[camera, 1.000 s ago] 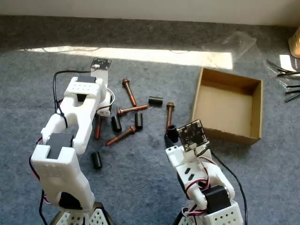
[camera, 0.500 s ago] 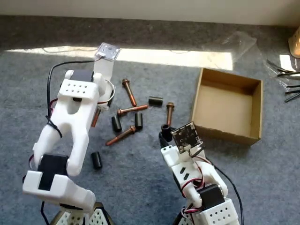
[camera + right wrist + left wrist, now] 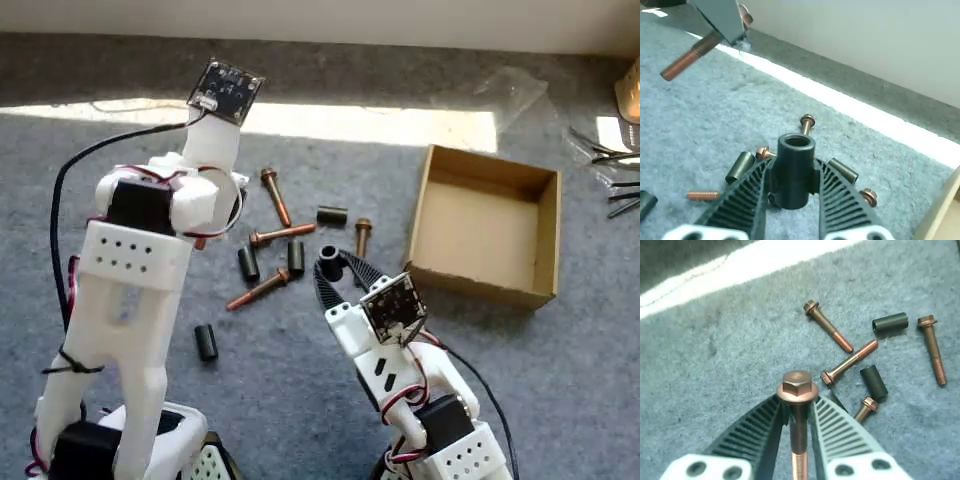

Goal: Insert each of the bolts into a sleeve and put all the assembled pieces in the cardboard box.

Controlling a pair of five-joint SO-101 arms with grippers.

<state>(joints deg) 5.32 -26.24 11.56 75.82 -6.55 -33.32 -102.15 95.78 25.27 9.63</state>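
Observation:
My left gripper (image 3: 797,402) is shut on a copper bolt (image 3: 797,390), held above the carpet with the hex head at the fingertips; that same bolt (image 3: 690,57) hangs in the air in the right wrist view. My right gripper (image 3: 792,187) is shut on a black sleeve (image 3: 792,167), its bore open on top; from above the sleeve (image 3: 328,262) sits right of the left arm (image 3: 190,195). Loose bolts (image 3: 282,234) and sleeves (image 3: 296,257) lie scattered between the arms. The cardboard box (image 3: 480,288) at the right holds nothing.
One more sleeve (image 3: 205,341) lies near the left arm's base, and a bolt (image 3: 362,240) lies close to the box. A clear plastic bag (image 3: 500,90) and black parts (image 3: 615,150) sit at the far right. A sunlit strip crosses the carpet behind.
The left arm has risen with the bolt, and its wrist now points down at a slant. The right arm has swung left and lifted the sleeve toward the scattered parts.

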